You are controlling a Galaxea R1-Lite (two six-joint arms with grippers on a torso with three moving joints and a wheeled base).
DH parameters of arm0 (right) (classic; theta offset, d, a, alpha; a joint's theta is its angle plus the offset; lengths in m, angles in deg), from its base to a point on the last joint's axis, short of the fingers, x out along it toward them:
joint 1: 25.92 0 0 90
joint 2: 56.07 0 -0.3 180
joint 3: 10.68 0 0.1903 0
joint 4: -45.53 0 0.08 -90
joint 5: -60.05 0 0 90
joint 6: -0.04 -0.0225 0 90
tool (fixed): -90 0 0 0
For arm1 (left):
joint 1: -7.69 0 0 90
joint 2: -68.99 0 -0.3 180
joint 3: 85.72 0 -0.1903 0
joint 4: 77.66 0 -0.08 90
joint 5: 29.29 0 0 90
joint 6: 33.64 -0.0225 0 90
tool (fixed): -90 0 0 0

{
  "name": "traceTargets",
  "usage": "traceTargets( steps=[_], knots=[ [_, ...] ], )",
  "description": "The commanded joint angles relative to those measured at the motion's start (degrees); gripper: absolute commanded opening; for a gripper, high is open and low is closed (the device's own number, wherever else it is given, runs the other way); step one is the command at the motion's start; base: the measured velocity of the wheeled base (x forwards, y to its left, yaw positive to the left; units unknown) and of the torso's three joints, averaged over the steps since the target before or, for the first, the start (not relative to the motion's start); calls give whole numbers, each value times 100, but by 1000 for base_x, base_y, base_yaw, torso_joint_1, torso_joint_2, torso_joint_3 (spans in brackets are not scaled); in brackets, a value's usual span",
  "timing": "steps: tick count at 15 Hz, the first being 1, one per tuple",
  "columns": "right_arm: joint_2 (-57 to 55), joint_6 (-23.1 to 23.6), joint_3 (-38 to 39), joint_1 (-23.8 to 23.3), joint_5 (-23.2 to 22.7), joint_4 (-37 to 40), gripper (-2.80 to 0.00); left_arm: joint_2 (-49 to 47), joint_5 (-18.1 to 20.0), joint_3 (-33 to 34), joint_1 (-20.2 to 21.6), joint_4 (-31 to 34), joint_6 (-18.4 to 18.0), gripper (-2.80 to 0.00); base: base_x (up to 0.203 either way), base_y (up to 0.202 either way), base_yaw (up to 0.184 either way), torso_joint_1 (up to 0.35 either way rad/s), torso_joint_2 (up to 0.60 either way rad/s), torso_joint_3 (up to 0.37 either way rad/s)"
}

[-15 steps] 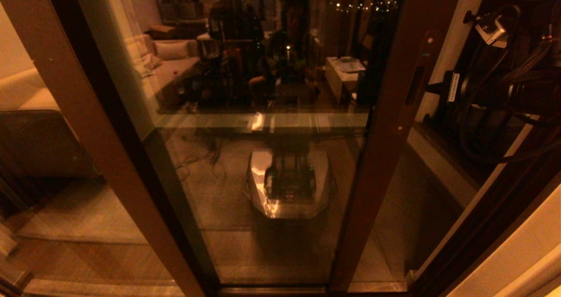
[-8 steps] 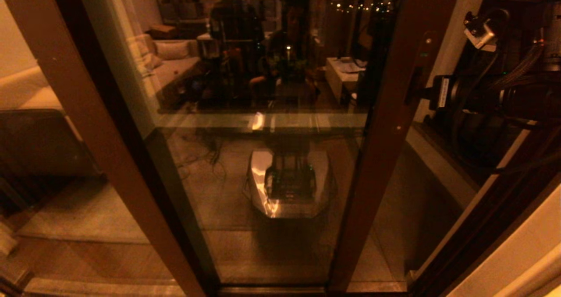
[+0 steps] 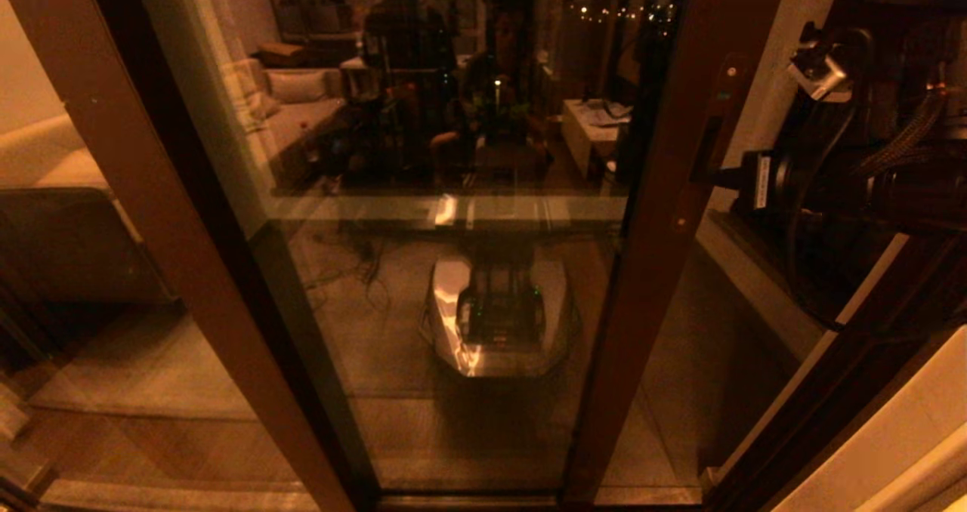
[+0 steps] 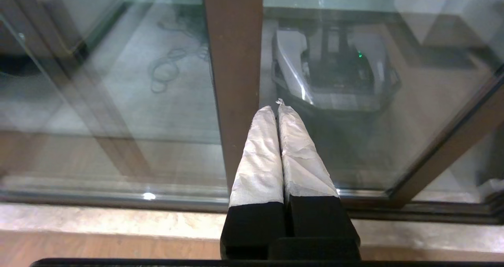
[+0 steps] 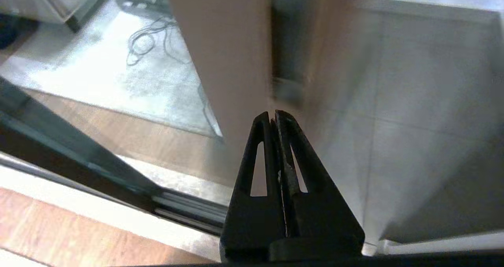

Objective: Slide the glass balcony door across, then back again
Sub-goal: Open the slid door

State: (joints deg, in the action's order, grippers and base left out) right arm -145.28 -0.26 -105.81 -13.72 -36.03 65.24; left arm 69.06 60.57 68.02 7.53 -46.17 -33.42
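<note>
Black right arm (image 3: 869, 187) (braided cables) — white label.

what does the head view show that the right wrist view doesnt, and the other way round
Only the head view: the whole reflective glass balcony door, its small round screws, and the right arm reaching toward its rail. Only the right wrist view: the black right gripper pressed shut, and the floor track. Both: the dark brown upright rail with its slim handle slot.

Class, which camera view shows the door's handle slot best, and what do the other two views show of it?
The head view: the handle slot sits sharp on the door's right upright rail, with the right hand at it. The right wrist view shows the slot close but blurred. The left wrist view shows only a plain rail, no slot.
</note>
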Motion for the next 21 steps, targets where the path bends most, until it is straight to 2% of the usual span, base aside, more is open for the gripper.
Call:
traceTargets(
  steps=[1,4,6,10,15,18,21],
  knots=[
    [367,1,139,-82,-11,-4,-280,1,-3,-1,-2,5,4,-280,0,0,0,0,0,0],
    [702,53,289,-267,-14,19,-280,1,-3,-1,-2,5,4,-280,0,0,0,0,0,0],
    [852,232,316,-574,-8,108,-280,1,-3,-1,-2,5,4,-280,0,0,0,0,0,0],
    [406,248,-19,-986,25,90,-280,1,-3,-1,-2,5,4,-280,0,0,0,0,0,0],
    [-660,-240,-598,-953,56,-501,-280,1,-3,-1,-2,5,4,-280,0,0,0,0,0,0],
    [-1196,-638,-1168,-743,149,-751,-280,1,-3,-1,-2,5,4,-280,0,0,0,0,0,0],
    [-1491,-688,-1282,-674,181,-1060,-280,1,-3,-1,-2,5,4,-280,0,0,0,0,0,0]
  ],
)
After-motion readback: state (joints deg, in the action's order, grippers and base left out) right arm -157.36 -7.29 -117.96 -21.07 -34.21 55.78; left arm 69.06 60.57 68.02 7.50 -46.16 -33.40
